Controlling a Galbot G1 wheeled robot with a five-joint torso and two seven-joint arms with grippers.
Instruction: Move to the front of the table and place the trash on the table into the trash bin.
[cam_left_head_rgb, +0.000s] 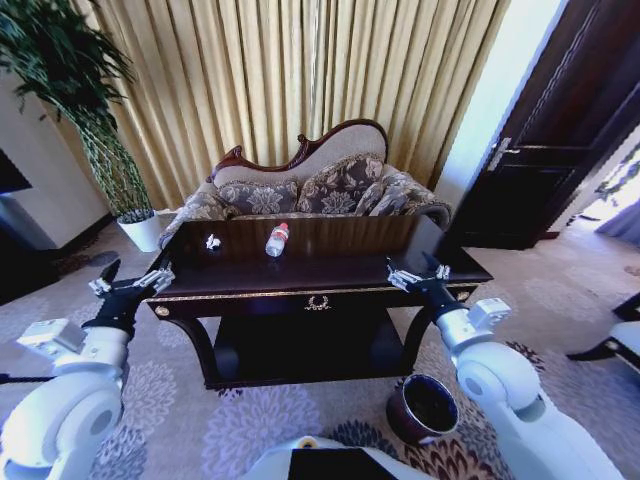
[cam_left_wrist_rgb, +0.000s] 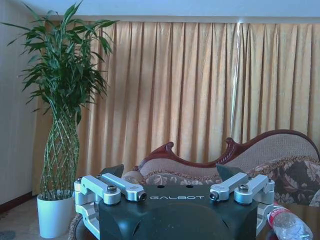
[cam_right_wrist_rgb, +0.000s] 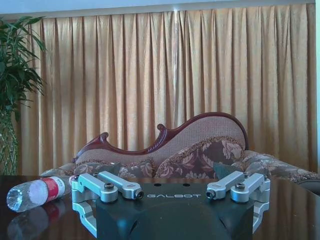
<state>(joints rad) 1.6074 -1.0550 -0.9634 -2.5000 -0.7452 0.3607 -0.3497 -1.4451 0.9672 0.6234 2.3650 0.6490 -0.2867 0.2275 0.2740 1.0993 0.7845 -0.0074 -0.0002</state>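
The long glossy dark wooden table (cam_left_head_rgb: 330, 275) carries thin gold trim and a gold emblem. On it lie a clear plastic bottle (cam_left_head_rgb: 277, 239) with red cap and red-white label, and a white crumpled scrap (cam_left_head_rgb: 212, 241). The small round bin (cam_left_head_rgb: 422, 408) is dark maroon. The pleated curtains (cam_left_head_rgb: 300, 80) are golden; the carved sofa (cam_left_head_rgb: 310, 190) has grey floral cushions.

The counter (cam_left_head_rgb: 330, 275) is glossy dark wood with gold trim. The bottle (cam_left_head_rgb: 277, 240) is clear plastic. The bin (cam_left_head_rgb: 423, 408) has a shiny rim.

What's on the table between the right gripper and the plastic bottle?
Nothing: in the head view, bare dark tabletop runs from the right gripper to the plastic bottle.
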